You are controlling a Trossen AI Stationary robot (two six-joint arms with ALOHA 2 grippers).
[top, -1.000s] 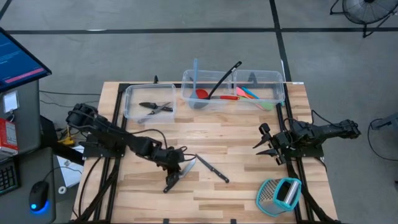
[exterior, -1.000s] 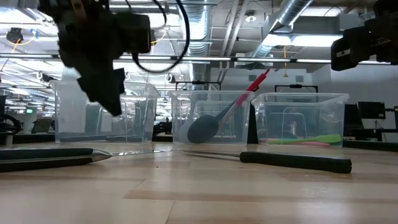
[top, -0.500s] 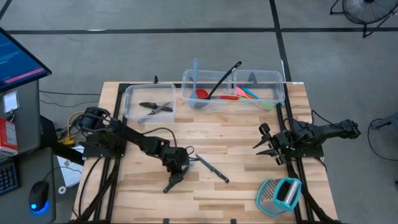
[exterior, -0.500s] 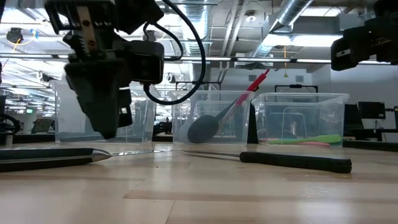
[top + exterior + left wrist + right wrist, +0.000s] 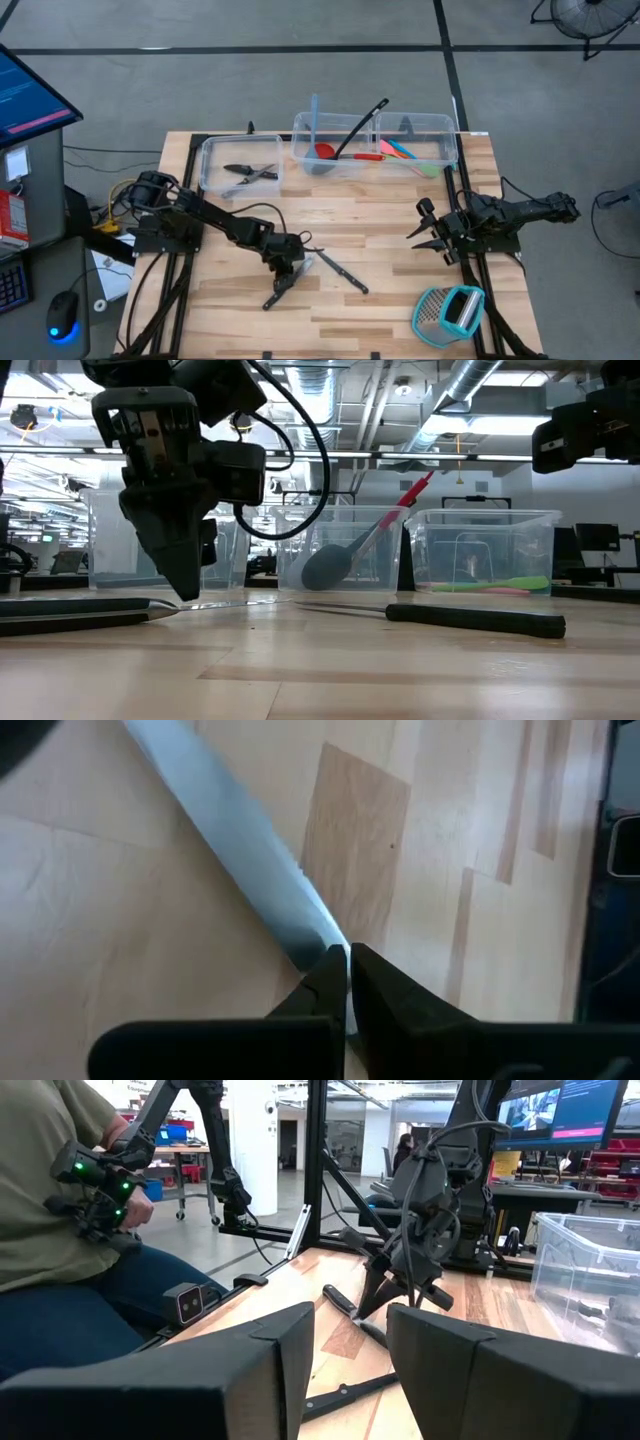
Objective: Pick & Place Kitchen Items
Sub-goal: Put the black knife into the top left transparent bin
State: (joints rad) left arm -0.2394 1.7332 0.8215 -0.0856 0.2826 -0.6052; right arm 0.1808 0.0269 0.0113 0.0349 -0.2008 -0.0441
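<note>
Left gripper (image 5: 288, 262) at lower centre of high view, fingers pinched onto blade of knife (image 5: 283, 284) lying flat on table (image 5: 400, 210); thin steel forces edge grip. Second knife (image 5: 341, 271) just right, untouched. Right gripper (image 5: 428, 232) parked right of centre, half spread, holds nothing. Bins (image 5: 240, 165) in upper middle hold sorted utensils, likely drop target.

You have two black-handled steel knives flat on table: left knife (image 5: 287, 283) lying diagonal, blade pinched near handle in left gripper (image 5: 348, 982); second knife (image 5: 341, 271) just beside, lying free. Two more knives (image 5: 250, 172) in left bin. Black spoon (image 5: 362, 124) and red spoon (image 5: 340, 153) in middle bin, black one leaning on rim. Spatulas (image 5: 410, 156), orange, green and pink, flat in right bin; blue spatula (image 5: 313, 117) upright in middle bin.
</note>
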